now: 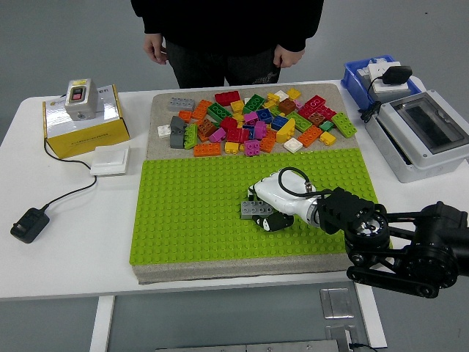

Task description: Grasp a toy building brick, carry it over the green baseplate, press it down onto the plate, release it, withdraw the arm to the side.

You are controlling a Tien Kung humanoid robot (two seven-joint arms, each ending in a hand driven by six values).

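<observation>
Right hand (272, 203), white-shelled on a black arm entering from the lower right of the frame, low over the green baseplate (190, 213) at centre, fingers curled around a grey brick (256, 210). Brick held at the hand's left tip, apparently touching the plate's studs, though contact not clearly visible. Loose pile of coloured bricks (253, 122) on the beige mat in the upper centre, above the plate. Yellow box (84, 128) with a switch at upper left, black adapter (29, 224) at far left, grey enclosure (421, 136) and blue bin (359, 77) at upper right. Person standing at the top edge, hands hanging clear of the white table (66, 249).
</observation>
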